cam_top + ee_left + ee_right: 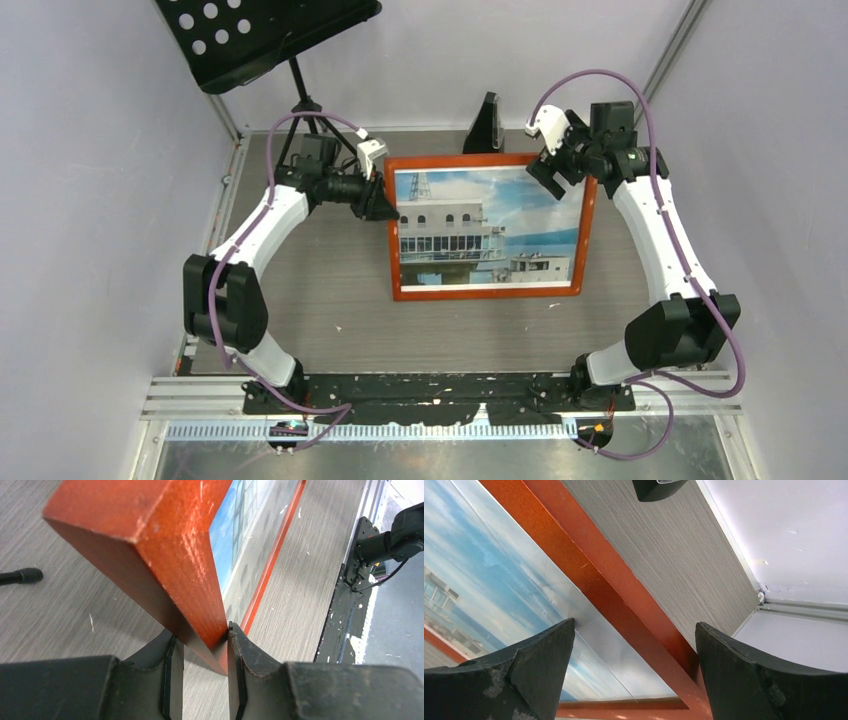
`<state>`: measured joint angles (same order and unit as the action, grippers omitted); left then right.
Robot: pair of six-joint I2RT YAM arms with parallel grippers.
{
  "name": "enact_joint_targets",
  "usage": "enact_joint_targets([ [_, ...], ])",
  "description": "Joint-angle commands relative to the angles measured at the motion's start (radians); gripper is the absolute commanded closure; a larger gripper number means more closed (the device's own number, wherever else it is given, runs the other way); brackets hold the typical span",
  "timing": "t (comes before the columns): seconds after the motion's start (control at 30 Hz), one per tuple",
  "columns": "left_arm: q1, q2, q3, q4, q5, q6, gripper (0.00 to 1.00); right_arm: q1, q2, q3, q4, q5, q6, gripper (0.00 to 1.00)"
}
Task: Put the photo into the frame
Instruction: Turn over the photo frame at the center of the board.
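The copper-orange frame is held up over the middle of the grey table, and the photo of a white building under blue sky sits inside it. My left gripper is shut on the frame's left edge near the far left corner. In the left wrist view the two fingers pinch the frame at the gripper, and a strip of the photo shows beyond. My right gripper hangs open over the far right corner. In the right wrist view the frame and photo show between the spread fingers of the gripper, which touch nothing.
A black music stand on a tripod stands at the back left, one foot resting on the table near the frame. A small black object sits at the back centre. Grey walls close in both sides, and a black rail runs along the near edge.
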<state>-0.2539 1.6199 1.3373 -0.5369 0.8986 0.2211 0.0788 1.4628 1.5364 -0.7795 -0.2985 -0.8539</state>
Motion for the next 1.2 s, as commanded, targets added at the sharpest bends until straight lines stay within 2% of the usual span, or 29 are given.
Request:
enact_joint_targets([
  [0.0,-0.013,-0.005,-0.01,0.025,-0.009,0.11,1.0,0.006,0.048,-0.041,-0.037,0.046,0.031,0.05],
  [0.33,-0.013,-0.001,-0.016,0.025,-0.011,0.117,1.0,0.006,0.072,-0.074,0.048,0.117,0.055,0.04],
  [0.53,-0.013,-0.004,-0.021,0.023,-0.016,0.126,1.0,0.006,0.069,-0.087,0.082,0.162,0.046,0.0],
  [0.77,-0.013,-0.001,-0.022,0.025,-0.018,0.126,1.0,0.005,0.044,-0.116,0.11,0.221,0.009,0.03],
  [0.97,-0.013,0.011,-0.024,0.032,-0.03,0.114,1.0,0.005,0.018,-0.122,0.11,0.2,0.033,0.01],
  [1.17,-0.009,0.034,-0.02,0.037,-0.069,0.078,1.0,0.004,-0.026,-0.101,0.102,0.179,0.074,0.05],
])
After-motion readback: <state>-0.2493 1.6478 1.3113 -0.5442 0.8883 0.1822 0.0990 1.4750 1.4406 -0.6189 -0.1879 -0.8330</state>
